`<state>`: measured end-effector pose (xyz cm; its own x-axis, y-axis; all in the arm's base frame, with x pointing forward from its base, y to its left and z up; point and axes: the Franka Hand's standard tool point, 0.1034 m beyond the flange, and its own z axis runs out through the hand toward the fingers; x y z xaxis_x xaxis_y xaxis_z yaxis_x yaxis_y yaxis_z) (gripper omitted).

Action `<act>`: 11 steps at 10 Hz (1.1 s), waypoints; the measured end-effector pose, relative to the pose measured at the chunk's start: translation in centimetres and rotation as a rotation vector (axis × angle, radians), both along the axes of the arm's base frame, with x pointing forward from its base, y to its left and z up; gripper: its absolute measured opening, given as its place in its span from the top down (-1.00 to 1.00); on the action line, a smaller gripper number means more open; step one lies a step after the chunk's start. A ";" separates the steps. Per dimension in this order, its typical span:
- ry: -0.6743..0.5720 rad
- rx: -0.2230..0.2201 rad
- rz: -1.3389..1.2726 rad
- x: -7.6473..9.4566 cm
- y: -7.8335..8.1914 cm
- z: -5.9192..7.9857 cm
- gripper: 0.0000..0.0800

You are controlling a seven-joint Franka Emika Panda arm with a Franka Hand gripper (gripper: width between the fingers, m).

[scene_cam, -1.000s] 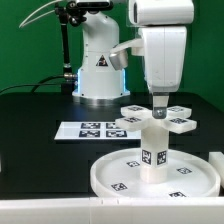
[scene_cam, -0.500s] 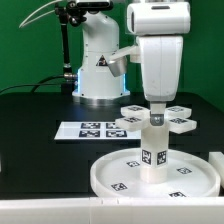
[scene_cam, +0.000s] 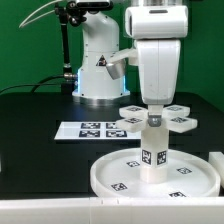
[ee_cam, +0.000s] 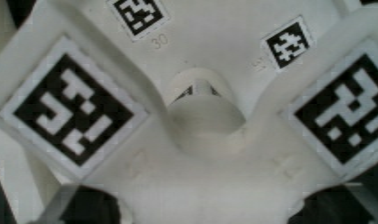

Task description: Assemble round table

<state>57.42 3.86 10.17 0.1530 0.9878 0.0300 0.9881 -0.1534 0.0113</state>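
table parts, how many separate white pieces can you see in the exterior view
3: the disc nearest the camera, the leg upright on it under the gripper, and the cross base on top of the leg. Others may be hidden.

light: bright, even overhead | shadows: soft, faint | glare: mild on white plastic | wrist view: blurred close-up

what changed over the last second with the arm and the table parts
The gripper moved down slightly and settled over the cross-shaped base on top of the leg. It has not yet taken hold of anything. The leg still stands upright on the round disc, and the marker board has not moved.
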 end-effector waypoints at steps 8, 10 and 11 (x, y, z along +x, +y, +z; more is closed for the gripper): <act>0.008 0.005 -0.246 0.0 0.0 0.0 -0.11; 0.014 0.008 -0.401 0.0 0.0 0.0 -0.11; 0.019 0.013 -0.509 -0.1 -0.1 -0.1 -0.11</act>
